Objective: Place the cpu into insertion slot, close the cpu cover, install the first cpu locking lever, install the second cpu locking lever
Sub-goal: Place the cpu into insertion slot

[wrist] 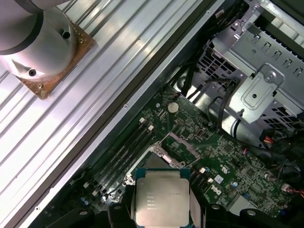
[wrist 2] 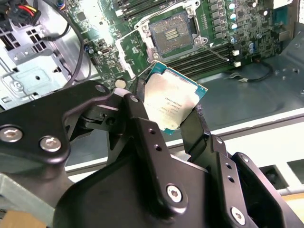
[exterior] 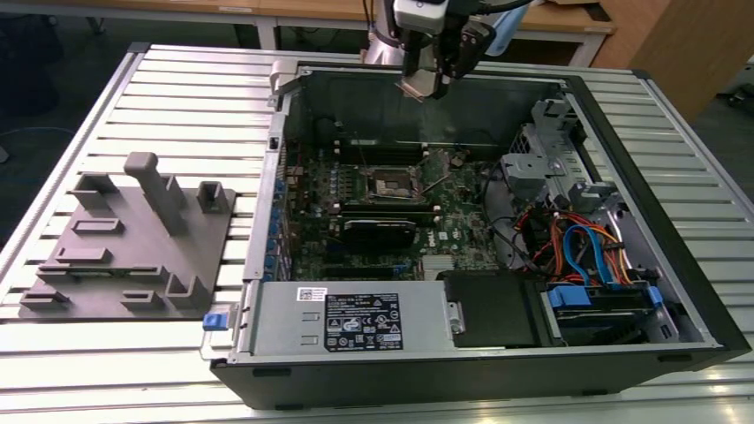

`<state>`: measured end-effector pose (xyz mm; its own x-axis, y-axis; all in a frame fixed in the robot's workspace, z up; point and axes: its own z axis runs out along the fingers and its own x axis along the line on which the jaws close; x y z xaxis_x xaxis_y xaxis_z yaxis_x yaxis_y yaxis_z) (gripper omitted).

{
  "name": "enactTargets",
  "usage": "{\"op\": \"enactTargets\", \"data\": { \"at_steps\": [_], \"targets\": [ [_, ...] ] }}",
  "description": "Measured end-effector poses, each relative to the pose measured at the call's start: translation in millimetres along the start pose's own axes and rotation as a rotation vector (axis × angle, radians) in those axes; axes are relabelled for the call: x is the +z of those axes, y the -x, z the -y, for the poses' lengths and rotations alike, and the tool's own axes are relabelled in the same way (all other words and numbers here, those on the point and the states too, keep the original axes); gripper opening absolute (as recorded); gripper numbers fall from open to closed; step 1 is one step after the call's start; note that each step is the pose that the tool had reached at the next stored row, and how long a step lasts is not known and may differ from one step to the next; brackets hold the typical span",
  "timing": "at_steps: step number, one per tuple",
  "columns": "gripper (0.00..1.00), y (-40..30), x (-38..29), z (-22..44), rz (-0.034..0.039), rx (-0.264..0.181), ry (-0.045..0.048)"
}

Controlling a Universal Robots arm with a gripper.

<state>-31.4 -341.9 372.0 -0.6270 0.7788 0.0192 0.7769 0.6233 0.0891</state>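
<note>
Black two-fingered pincer (wrist 2: pixel 167 108), clamped on opposite edges of one cpu (wrist 2: pixel 174 95): a small flat square chip with a dull silver-grey metal lid, a thin teal-green rim and faint dark print across the middle. Two black fingers (wrist: pixel 127 205) in both wrist views, one at each side of the chip, gripping nothing else.

In the exterior view, at the top centre of the frame: pincer and chip in the air over the far wall of one open black computer case (exterior: pixel 471 380), well apart from the board below.

One insertion slot (exterior: pixel 393 183) near the middle of that frame: a square dark socket with a silvery metal rim, set in the green circuit board (wrist 2: pixel 99 42). Bare, with its dark contact field uncovered in the second wrist view.

At the exterior view's left, one grey moulded fixture plate (exterior: pixel 118 265) on the ribbed silvery metal tabletop (exterior: pixel 106 371), just beside the case.
</note>
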Motion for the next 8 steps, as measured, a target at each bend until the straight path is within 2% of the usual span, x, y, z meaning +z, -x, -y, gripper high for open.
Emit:
{"op": "enactTargets", "data": {
  "at_steps": [2,8],
  "targets": [
    [0.54,0.0,0.0,0.0,0.0011,0.014,0.0003],
    [0.54,0.0,0.0,0.0,0.0014,0.017,0.0004]
  ]
}}
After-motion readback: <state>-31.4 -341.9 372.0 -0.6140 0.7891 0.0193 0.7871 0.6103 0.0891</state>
